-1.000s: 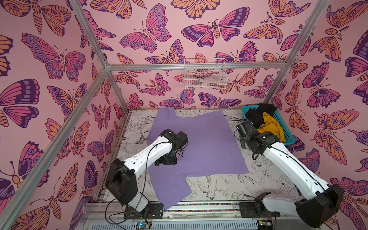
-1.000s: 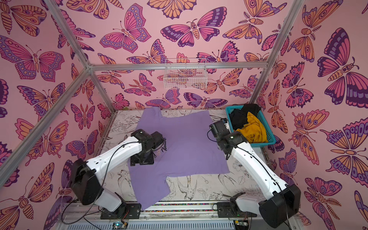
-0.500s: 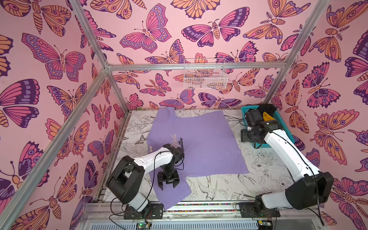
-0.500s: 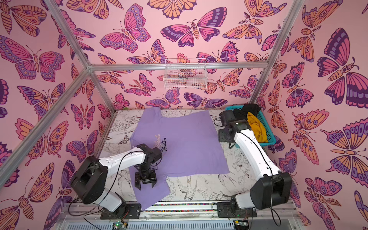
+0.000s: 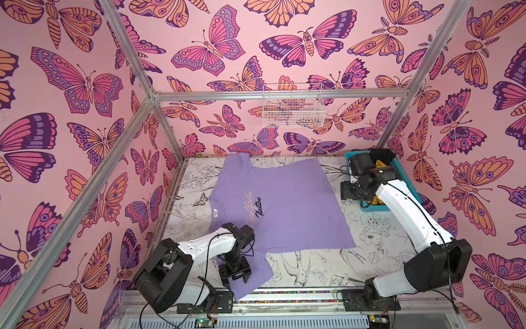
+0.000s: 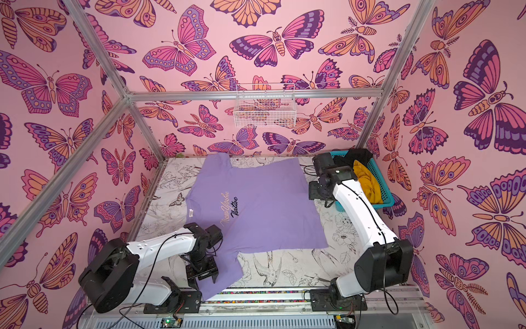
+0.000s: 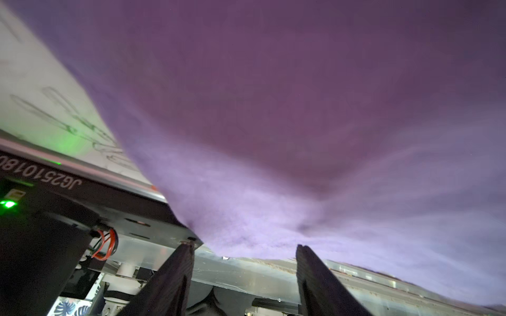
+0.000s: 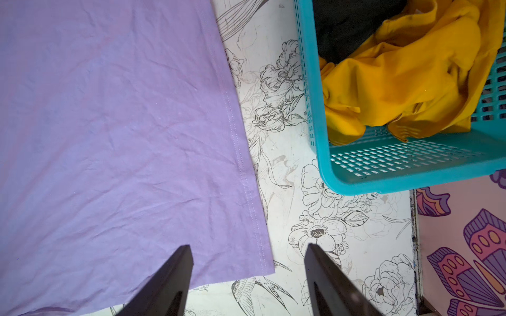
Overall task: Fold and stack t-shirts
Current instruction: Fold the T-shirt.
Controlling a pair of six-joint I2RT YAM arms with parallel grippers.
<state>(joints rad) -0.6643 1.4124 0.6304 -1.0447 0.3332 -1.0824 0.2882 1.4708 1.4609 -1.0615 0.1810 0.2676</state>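
A lavender t-shirt (image 5: 284, 205) (image 6: 264, 205) lies spread flat on the table, script print up, its near sleeve reaching the front edge. My left gripper (image 5: 236, 282) (image 6: 202, 282) stands over that sleeve. In the left wrist view it (image 7: 243, 247) is open, with the lavender cloth (image 7: 273, 109) just past the tips and nothing between them. My right gripper (image 5: 345, 192) (image 6: 314, 190) (image 8: 247, 247) is open above the table beside the shirt's right hem. A mustard-yellow shirt (image 8: 397, 76) (image 6: 367, 182) and a black shirt (image 8: 347, 24) (image 6: 355, 155) lie crumpled in the basket.
The teal lattice basket (image 8: 383, 175) (image 6: 385, 196) stands at the table's far right corner, close beside the right gripper. A white wire basket (image 5: 293, 108) hangs on the back wall. A metal rail (image 5: 299, 294) runs along the front edge, with both arm bases on it.
The left gripper has drawn back from the middle of the shirt to the near sleeve, uncovering the print. The right gripper has barely moved from its place by the basket.
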